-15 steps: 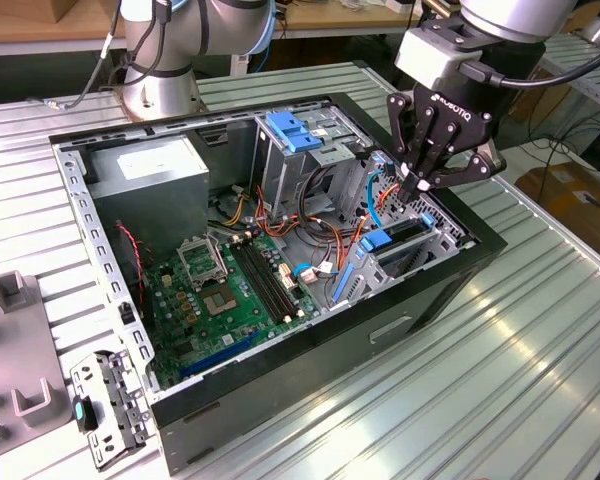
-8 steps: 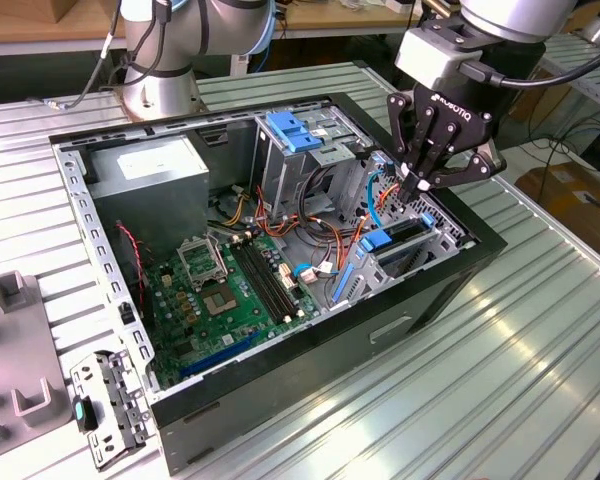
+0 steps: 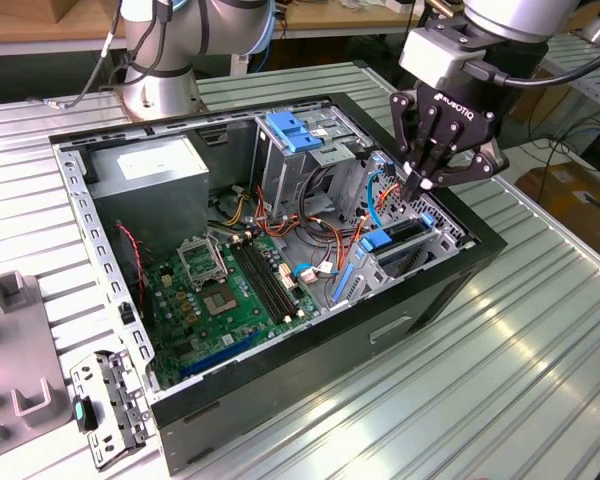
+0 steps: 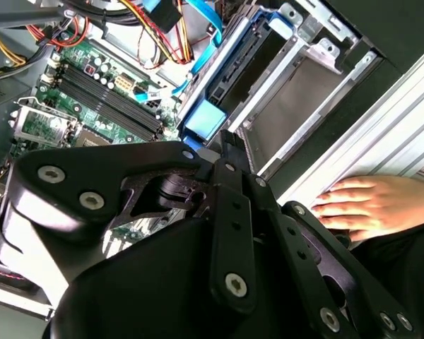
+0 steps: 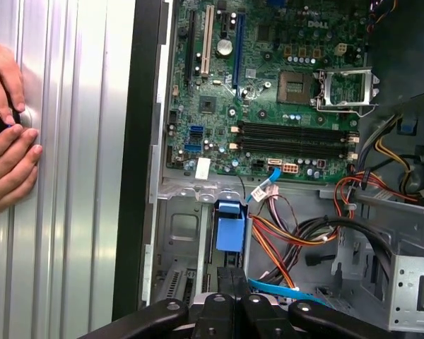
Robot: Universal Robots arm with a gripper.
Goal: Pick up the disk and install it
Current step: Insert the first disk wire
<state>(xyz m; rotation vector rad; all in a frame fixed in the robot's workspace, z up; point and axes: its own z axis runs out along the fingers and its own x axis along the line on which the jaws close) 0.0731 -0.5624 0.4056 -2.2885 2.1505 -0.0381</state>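
Fingers [image 3: 427,155] pinched together, nothing between them: my gripper [image 3: 418,186] hangs in the exterior view at 2 o'clock of the open computer case [image 3: 455,280]. Its tips are just above the disk [image 3: 398,238]; I cannot tell whether they touch it. The disk stands on edge in the drive cage [image 3: 450,225], with a blue tab [image 4: 205,120] at its end. White lettering marks my housing. The grey power supply [image 3: 145,165] at 10 o'clock carries a white sticker with print too small to read. A person's hand [image 4: 374,205] rests on the ribbed table [image 3: 540,380].
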